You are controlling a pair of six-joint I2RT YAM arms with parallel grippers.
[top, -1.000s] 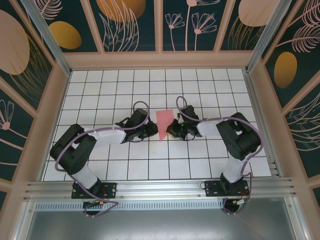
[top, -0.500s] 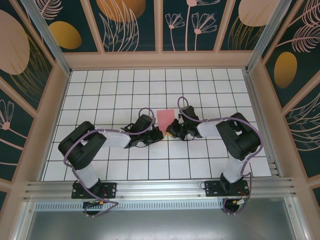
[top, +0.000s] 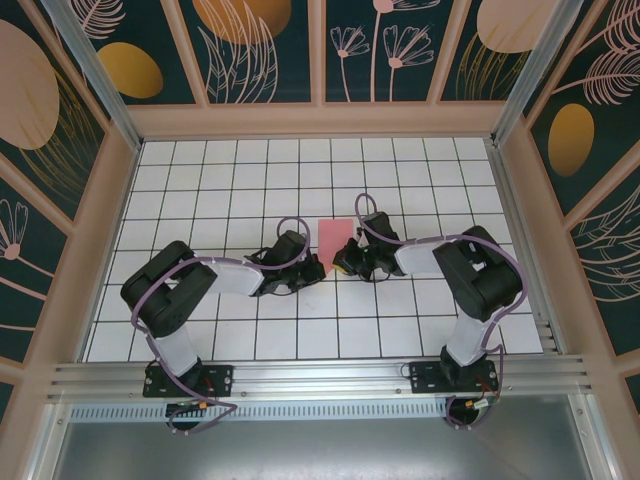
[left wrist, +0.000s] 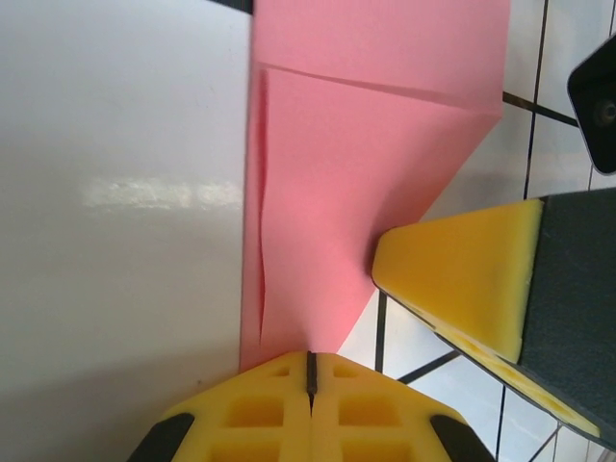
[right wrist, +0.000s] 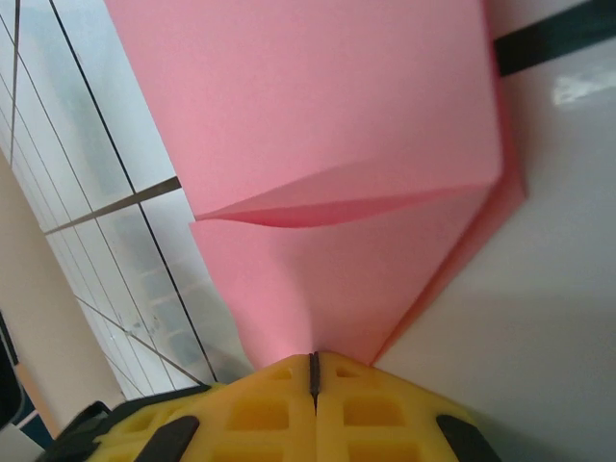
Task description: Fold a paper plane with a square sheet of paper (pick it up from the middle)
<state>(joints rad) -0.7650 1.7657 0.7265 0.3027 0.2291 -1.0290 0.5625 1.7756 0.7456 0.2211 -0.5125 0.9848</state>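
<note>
Both pincers clamped on the near tip of the part-folded sheet of paper (top: 335, 237), at the centre of the top view.

I read the left gripper (left wrist: 310, 373) and the right gripper (right wrist: 313, 372) as each closed on that tip, side by side. I expect the paper to be light, limp and easily torn, so I would hold it by the creased edges. Around it is only the tiled table (top: 200, 200); each arm crowds the other.

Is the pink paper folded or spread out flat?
Folded. The pink paper shows overlapping layers and slanted crease edges in both wrist views; the left gripper and right gripper are shut on it.
</note>
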